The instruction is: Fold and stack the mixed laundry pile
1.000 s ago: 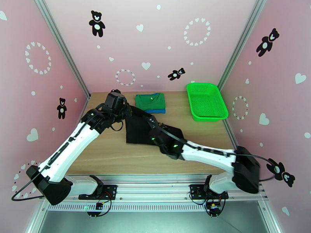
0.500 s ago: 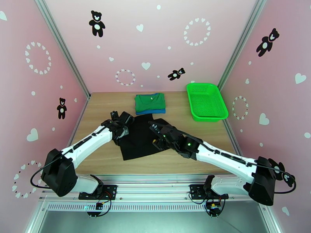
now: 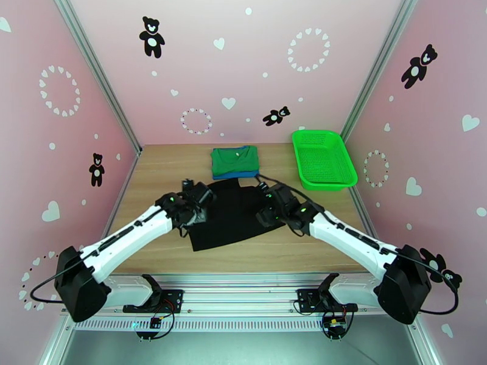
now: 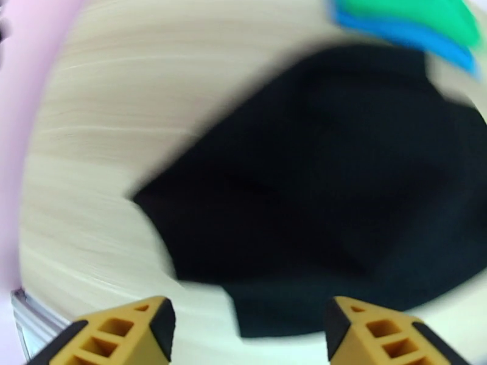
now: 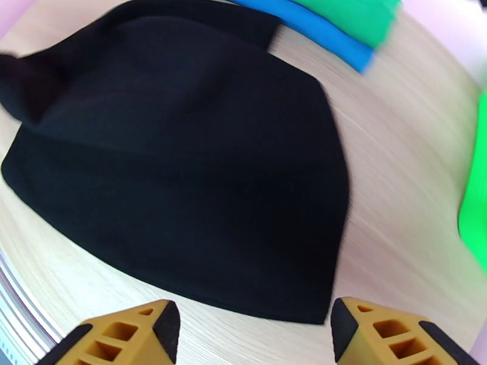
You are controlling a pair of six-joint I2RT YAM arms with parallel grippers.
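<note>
While the black garment [image 3: 231,215] lies outside, the basket [image 3: 322,154] stands apart.

Top camera high, near side, facing table [image 3: 164,162]; wrist cameras close over black garment [image 3: 231,217] (shared by all).

Black garment [image 3: 234,215] lay flat on the table [image 3: 159,168], with the left gripper [image 3: 204,193] over its left side and the right gripper [image 3: 265,193] over its right. Green garment [image 3: 234,159] sat stacked on the blue T-shirt [image 3: 245,174] just behind it. Green mesh basket [image 3: 322,157] stood at far right.
</note>
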